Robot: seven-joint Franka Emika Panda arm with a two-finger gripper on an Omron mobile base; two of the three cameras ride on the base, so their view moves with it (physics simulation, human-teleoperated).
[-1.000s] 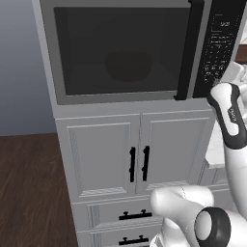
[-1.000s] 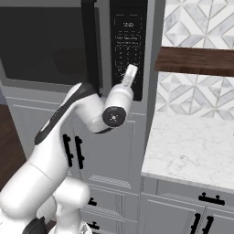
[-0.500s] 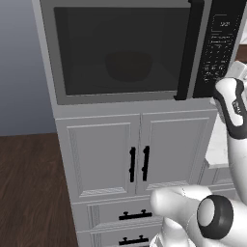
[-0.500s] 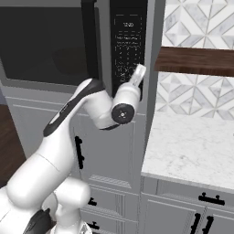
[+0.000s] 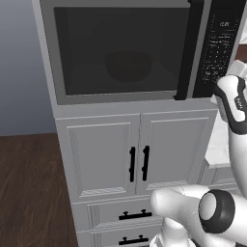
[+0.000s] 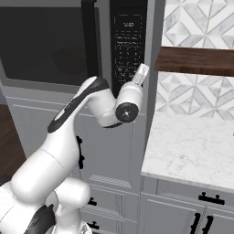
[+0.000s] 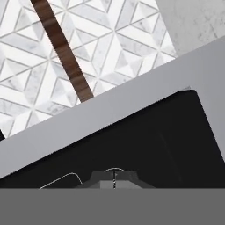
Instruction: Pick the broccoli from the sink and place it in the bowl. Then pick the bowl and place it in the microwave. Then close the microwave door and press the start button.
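The microwave (image 5: pixel 144 48) sits built into the grey cabinet column with its microwave door (image 5: pixel 120 50) shut, the long black bar handle (image 6: pixel 90 39) running down beside the black control panel (image 6: pixel 129 45). Through the dark tinted window I can make out the rounded shape of the bowl (image 5: pixel 129 66) standing inside the cavity. The glass is too dark to show whether the broccoli lies in it.

The pincer (image 6: pixel 142 73) is raised at the lower right part of the control panel, right up against it or just short of touching; I cannot tell which. In the hand view the dark finger tips (image 7: pixel 114 179) sit together as one dark block with only a thin line between them, so the pincer looks closed and holds nothing. That view looks along them at the black panel face, with the grey frame and the patterned tiles tilted across the top.

Below the microwave are two grey cupboard doors (image 5: pixel 140 154) with black pulls, and drawers (image 5: pixel 130 214) under those. To the right, a white marble countertop (image 6: pixel 192 151) runs along the wall, backed by grey-and-white diamond tiles (image 6: pixel 201 27) and crossed by a dark wooden shelf (image 6: pixel 196 61). The floor (image 5: pixel 29 193) to the left is dark wood planking.
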